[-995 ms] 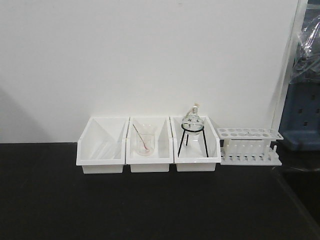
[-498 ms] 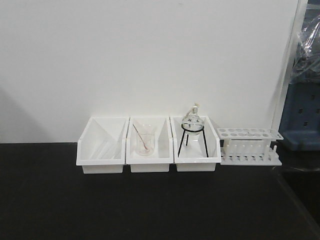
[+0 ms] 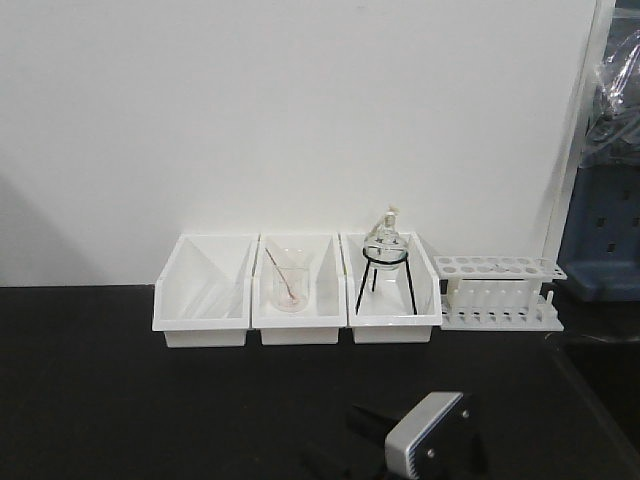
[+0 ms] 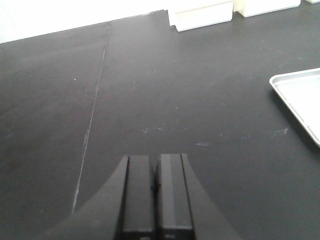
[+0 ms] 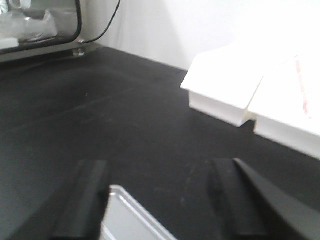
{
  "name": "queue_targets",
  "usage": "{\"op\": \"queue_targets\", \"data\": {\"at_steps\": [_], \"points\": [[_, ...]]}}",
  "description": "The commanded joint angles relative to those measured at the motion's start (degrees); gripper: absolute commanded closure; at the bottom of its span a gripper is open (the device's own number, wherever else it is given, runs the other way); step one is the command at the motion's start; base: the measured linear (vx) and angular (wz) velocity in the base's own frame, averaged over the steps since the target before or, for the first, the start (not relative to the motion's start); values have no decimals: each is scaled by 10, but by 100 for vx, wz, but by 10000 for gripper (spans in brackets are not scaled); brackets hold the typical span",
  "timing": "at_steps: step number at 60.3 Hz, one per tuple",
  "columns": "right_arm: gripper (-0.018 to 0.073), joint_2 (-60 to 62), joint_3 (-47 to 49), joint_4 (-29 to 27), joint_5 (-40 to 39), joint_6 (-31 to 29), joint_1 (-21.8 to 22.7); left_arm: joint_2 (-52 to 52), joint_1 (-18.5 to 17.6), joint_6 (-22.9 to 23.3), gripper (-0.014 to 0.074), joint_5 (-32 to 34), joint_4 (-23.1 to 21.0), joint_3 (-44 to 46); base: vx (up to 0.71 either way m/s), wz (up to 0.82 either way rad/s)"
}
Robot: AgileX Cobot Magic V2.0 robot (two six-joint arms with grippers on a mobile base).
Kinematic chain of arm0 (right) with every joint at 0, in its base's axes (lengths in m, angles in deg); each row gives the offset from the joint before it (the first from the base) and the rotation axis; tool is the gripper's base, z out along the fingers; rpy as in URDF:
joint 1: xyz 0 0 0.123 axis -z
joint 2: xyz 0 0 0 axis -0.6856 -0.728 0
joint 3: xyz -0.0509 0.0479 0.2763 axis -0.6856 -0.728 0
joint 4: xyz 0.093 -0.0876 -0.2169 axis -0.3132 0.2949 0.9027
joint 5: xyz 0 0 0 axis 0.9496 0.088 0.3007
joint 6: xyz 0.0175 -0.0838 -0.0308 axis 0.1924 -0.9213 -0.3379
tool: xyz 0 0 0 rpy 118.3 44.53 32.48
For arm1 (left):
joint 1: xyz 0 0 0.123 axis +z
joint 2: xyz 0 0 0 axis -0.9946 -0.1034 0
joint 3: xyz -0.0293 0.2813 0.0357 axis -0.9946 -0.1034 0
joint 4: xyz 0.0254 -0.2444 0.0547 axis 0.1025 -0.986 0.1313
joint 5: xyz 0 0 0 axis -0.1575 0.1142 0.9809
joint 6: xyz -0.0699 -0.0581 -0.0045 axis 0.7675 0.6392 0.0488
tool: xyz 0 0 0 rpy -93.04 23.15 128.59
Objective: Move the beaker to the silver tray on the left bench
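Front view: white bins (image 3: 298, 300) line black bench (image 3: 120, 400)

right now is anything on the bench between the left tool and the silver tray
No. In the left wrist view, the shut left tool and the silver tray at the right edge have only bare black bench top between them, with faint scuffs.

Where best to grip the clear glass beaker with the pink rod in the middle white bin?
Probably from above, pinching the clear glass beaker by its upper wall. It stands upright in the middle white bin, whose walls flank it; avoid the thin pink rod leaning left.
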Motion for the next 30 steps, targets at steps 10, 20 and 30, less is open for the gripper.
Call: {"op": "queue_targets", "data": {"at_steps": [10,20,30], "points": [[577,277,9,0,285,41,2,4,-4,1,595,47,0,-11,0,0],[574,389,9,10,447,35,2,4,-4,1,595,47,0,-11,0,0],[573,429,7,12,515,36,2,4,-4,1,595,47,0,-11,0,0]]}}
